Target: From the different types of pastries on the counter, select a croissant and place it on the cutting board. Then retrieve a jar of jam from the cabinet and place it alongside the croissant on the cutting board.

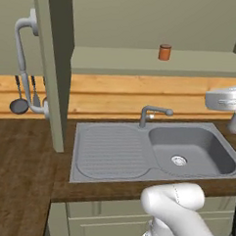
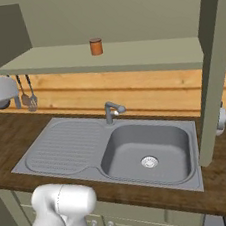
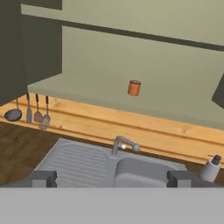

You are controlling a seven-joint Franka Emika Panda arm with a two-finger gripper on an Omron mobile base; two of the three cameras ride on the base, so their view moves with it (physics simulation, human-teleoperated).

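The jar of jam (image 3: 134, 88), small and orange-red with a brownish lid, stands alone on the shelf of the open cabinet (image 1: 118, 58) above the sink; it also shows as the jar (image 1: 164, 52) and the jar (image 2: 95, 46) in the base views. My gripper (image 3: 111, 179) is open, its fingertips (image 3: 43, 178) wide apart with nothing between them. It hovers in front of the shelf, well short of the jar and below it. The cabinet's door (image 1: 54, 67) is swung out, bar handle (image 1: 22, 61) on its outer face. The croissant, cupcake and cutting board are out of view.
A grey steel sink (image 1: 108, 154) with a faucet (image 1: 152, 113) is set in the dark wood counter (image 1: 18, 183). Kitchen utensils (image 3: 37, 111) hang on the wooden backsplash at the left. A soap dispenser (image 3: 211, 168) stands right of the sink. The second door (image 2: 213, 71) juts out over the counter.
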